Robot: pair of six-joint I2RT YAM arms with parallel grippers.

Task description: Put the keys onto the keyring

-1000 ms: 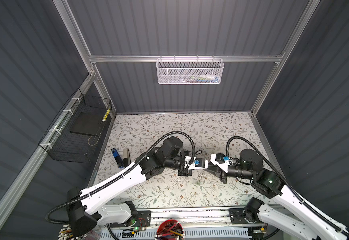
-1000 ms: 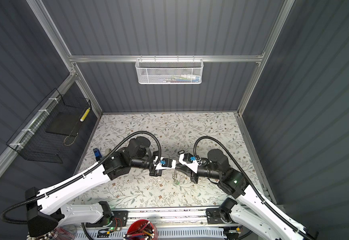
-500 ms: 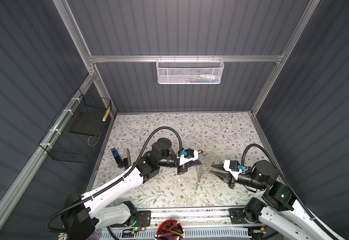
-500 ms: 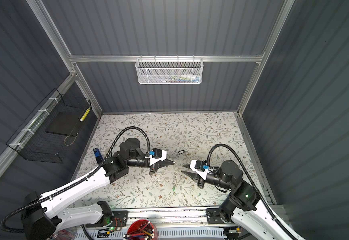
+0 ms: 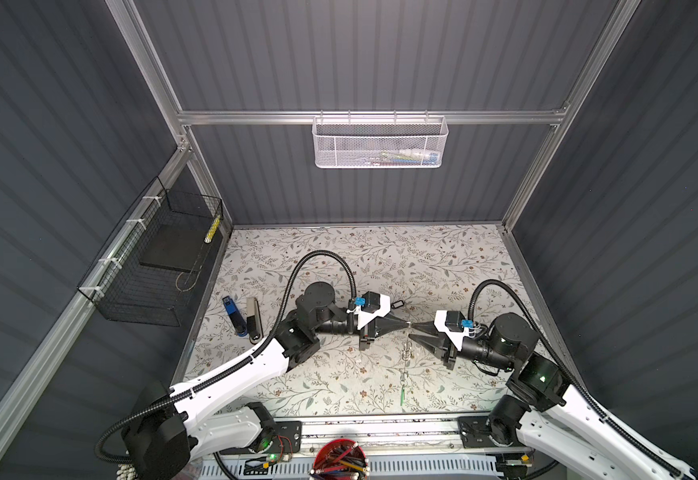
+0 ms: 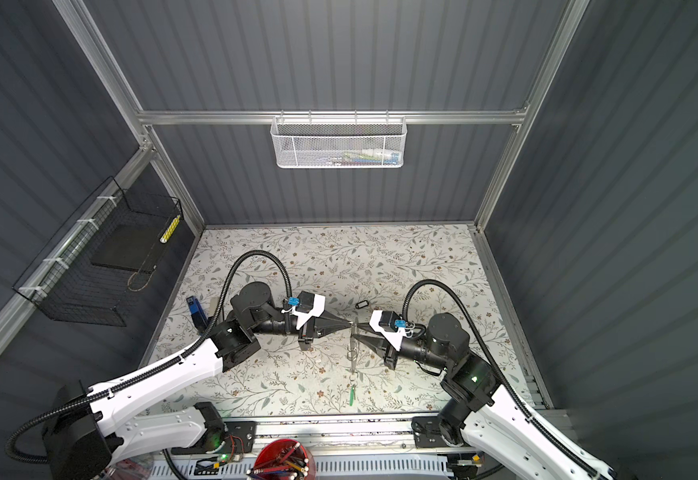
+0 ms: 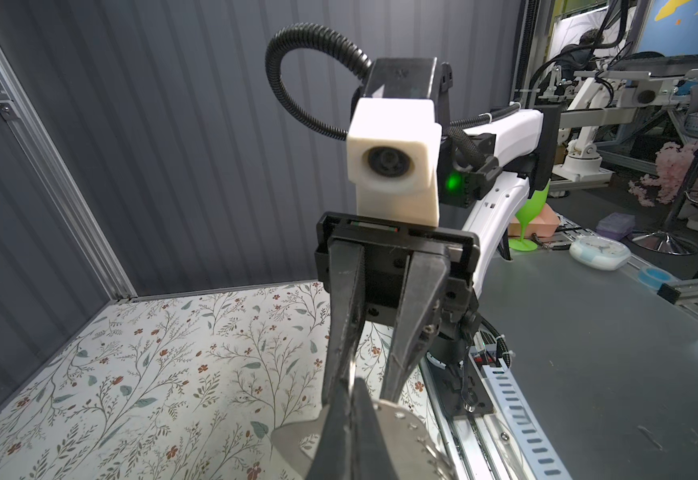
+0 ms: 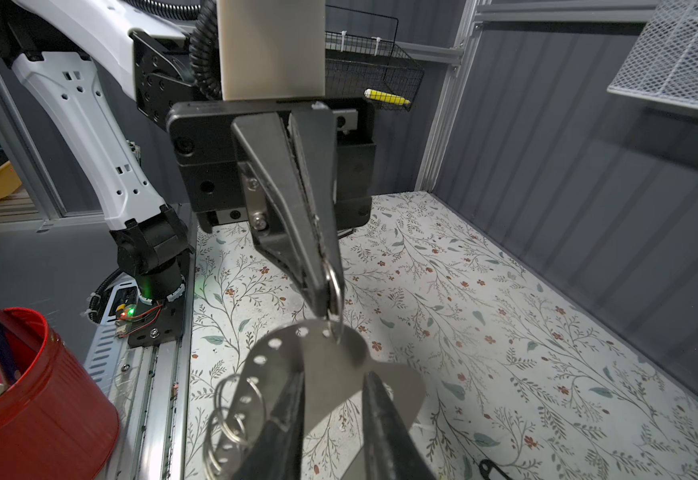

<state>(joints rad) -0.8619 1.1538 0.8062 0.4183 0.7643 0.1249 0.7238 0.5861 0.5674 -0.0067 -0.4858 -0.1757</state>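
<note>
The left gripper [image 8: 325, 305] fingers pinch a wire ring [image 8: 336, 286] at a hole of the keyring [image 8: 339, 361]. The right gripper [image 8: 330, 399] is closing on the keyring in mid-air, and the green key [image 5: 403, 392] dangles below. Pulling apart could twist the ring free. The black-tagged key [image 5: 397, 304] lies nearby on the tabletop [image 5: 339, 257], which has open room around it, with the walls well apart.

Left jaws and right jaws drawn back together after parting, tips meeting at the keyring [image 8: 310, 357].
</note>
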